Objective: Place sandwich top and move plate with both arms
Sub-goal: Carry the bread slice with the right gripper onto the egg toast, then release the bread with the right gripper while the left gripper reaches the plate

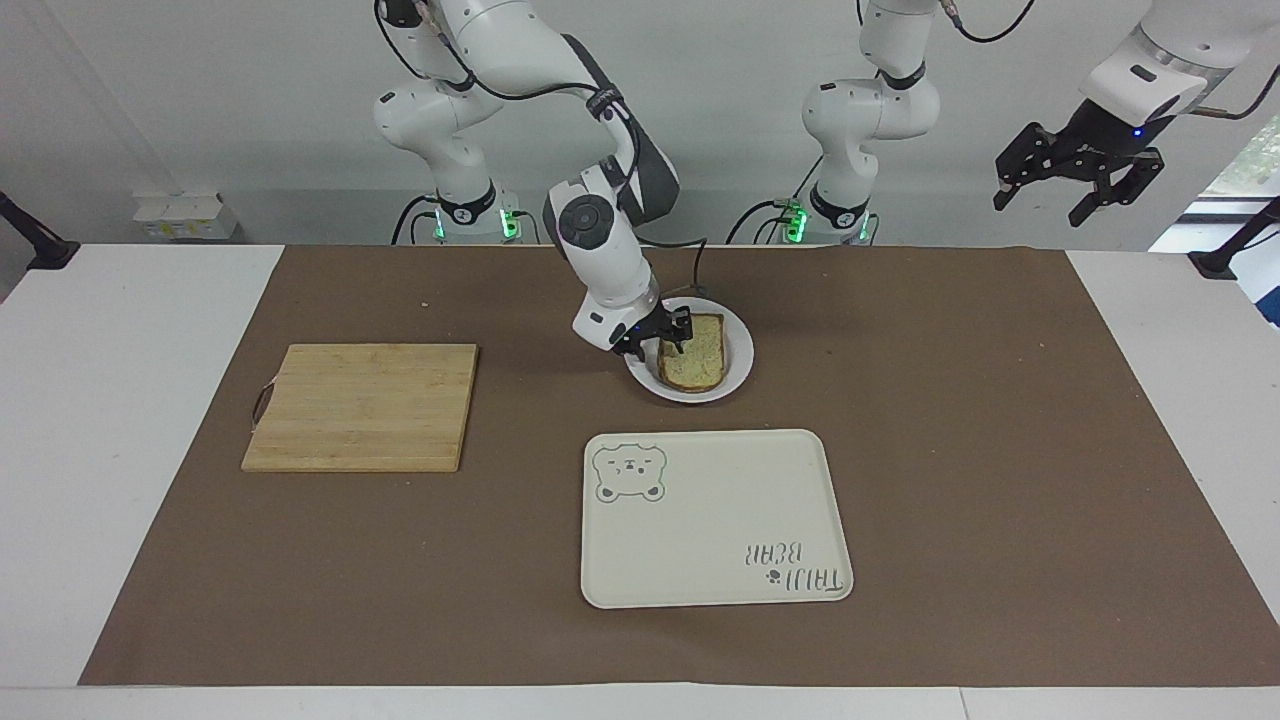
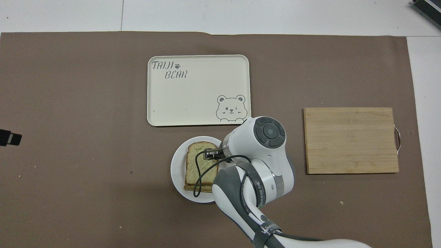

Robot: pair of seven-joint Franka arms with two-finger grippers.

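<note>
The sandwich top [image 1: 695, 352] [image 2: 197, 162], a speckled slice with a brown crust, lies flat on another slice on the small white plate [image 1: 741, 368] [image 2: 176, 169]. My right gripper [image 1: 664, 337] [image 2: 211, 153] hovers low over the edge of the slice toward the right arm's end, open, with its fingers apart and nothing gripped. In the overhead view the right arm hides part of the plate. My left gripper [image 1: 1075, 182] waits high in the air off the left arm's end of the table, open and empty; only its tip [image 2: 10, 137] shows in the overhead view.
A cream bear tray [image 1: 715, 520] [image 2: 198, 89] lies farther from the robots than the plate. A wooden cutting board [image 1: 362, 406] [image 2: 351, 140] sits toward the right arm's end. A brown mat [image 1: 1000, 450] covers the table.
</note>
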